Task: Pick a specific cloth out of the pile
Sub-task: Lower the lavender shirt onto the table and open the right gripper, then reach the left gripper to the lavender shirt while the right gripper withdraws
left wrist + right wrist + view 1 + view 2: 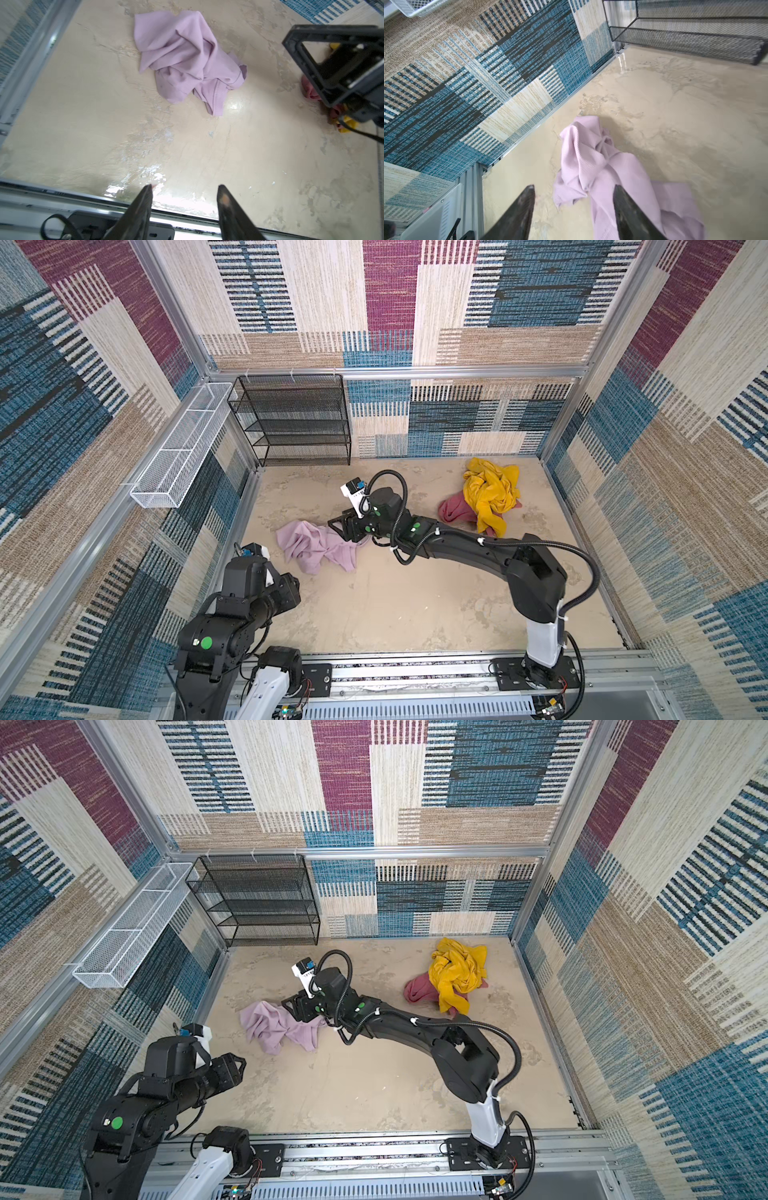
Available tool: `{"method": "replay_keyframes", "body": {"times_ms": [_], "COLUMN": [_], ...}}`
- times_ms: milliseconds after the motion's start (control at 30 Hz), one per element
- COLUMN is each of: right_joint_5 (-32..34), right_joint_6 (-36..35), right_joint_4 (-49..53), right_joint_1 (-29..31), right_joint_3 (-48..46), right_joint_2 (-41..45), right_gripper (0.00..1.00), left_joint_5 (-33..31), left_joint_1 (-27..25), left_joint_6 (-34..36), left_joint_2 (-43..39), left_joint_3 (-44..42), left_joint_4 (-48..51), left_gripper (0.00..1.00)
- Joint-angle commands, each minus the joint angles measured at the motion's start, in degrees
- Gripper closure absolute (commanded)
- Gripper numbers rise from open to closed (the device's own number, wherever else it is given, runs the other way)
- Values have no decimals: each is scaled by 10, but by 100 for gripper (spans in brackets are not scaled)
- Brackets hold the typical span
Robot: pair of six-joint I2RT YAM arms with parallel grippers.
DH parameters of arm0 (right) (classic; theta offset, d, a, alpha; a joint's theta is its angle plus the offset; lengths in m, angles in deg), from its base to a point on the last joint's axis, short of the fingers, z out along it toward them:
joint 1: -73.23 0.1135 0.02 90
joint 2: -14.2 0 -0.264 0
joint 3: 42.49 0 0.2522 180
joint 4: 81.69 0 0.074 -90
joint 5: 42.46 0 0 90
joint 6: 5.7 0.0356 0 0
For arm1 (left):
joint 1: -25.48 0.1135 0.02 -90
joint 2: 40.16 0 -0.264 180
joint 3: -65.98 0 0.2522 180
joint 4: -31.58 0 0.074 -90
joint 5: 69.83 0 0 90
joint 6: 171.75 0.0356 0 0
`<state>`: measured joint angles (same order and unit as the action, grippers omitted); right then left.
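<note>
The pale lilac-pink cloth [311, 545] [270, 1025] [182, 56] [591, 162] lies crumpled on the beige floor, left of the middle and apart from the pile. The pile sits at the back right: a mustard-yellow cloth [490, 493] [457, 973] draped over a rose-red one [455, 510] [419, 990]. My right gripper [343, 529] [296, 1006] [574, 187] hangs open over the lilac cloth's right edge, and folds of the cloth lie loose below and between its fingers. Near the front left, my left gripper [237, 1065] [185, 187] is open and empty, short of the cloth.
A black mesh shelf [291, 418] stands against the back wall at the left. A white wire basket [178, 448] hangs on the left wall. Patterned walls close in the floor, and a metal rail [415, 672] runs along the front.
</note>
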<state>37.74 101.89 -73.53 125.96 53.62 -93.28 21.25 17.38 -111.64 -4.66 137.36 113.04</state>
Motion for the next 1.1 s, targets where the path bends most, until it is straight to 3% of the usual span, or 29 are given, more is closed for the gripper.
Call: {"method": "replay_keyframes", "body": {"times_ms": [0, 133, 533, 1067], "right_joint_5": [56, 64, 107, 124], "right_joint_6": [-11, 6, 25, 65], "right_joint_4": [-45, -51, -28, 8], "right_joint_1": [-4, -25, -80, -143], "right_joint_3": [-59, -146, -311, -447], "right_joint_2": [65, 150, 341, 471], "right_gripper": [36, 35, 33, 30], "left_joint_5": [75, 107, 90, 67], "left_joint_1": [-1, -5, -57, -133], "left_joint_6": [-27, -44, -41, -26], "left_joint_2": [33, 87, 249, 528], "left_joint_3": [-14, -35, -18, 93], "left_joint_4": [-99, -174, -302, -416], "left_gripper": [48, 50, 50, 51]}}
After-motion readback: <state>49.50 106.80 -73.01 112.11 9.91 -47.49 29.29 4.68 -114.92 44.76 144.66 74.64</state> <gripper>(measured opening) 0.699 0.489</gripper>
